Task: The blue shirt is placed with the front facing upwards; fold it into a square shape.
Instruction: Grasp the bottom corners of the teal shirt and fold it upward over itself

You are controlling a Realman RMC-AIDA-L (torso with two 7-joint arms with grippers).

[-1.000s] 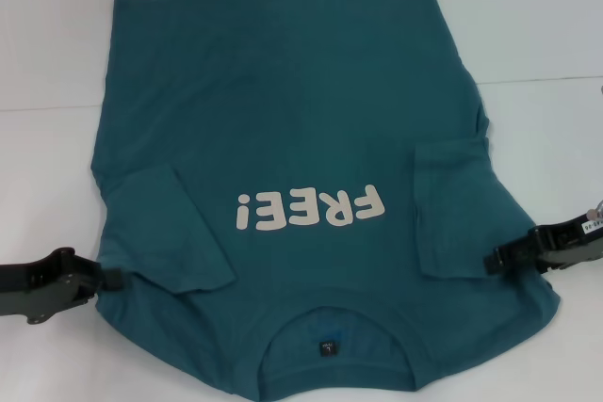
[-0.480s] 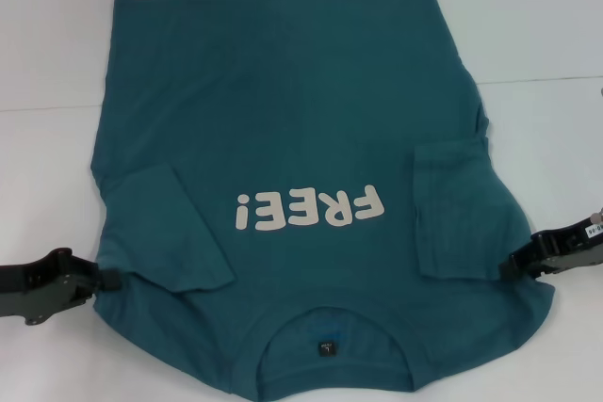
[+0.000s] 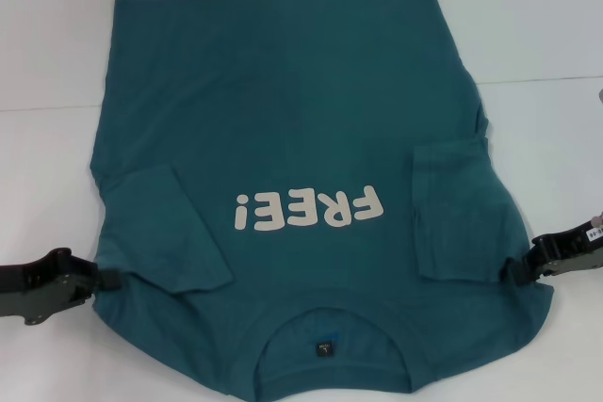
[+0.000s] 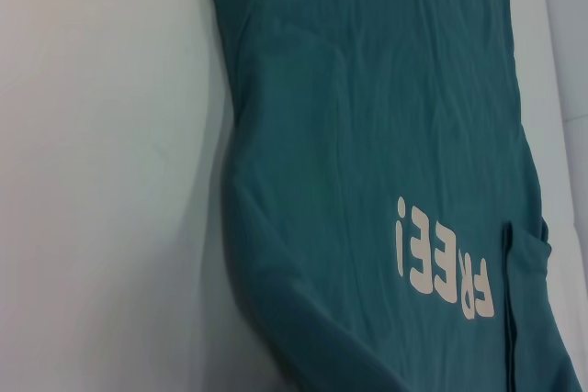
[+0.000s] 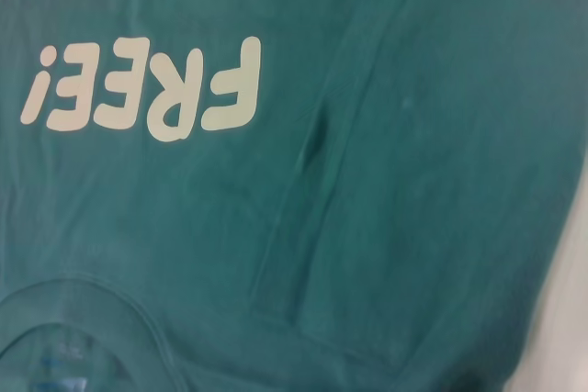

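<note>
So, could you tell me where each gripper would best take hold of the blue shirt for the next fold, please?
Probably the blue shirt at its two shoulder edges, near the collar. Left gripper comes in from the left edge, right gripper from the right. Both sleeves already lie folded inward, so these side edges are straight, layered and reachable.

bare table [image 3: 57, 44] flanking blue shirt [image 3: 283, 120]

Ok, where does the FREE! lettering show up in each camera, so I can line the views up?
Head: lettering low on the shirt, upside down, between the folded-in sleeves.
Left wrist: lettering low, beside a sleeve hem.
Right wrist: lettering upper area, above the collar.
Shared landmark: the robot's right sleeve hem, beside the F.
</note>
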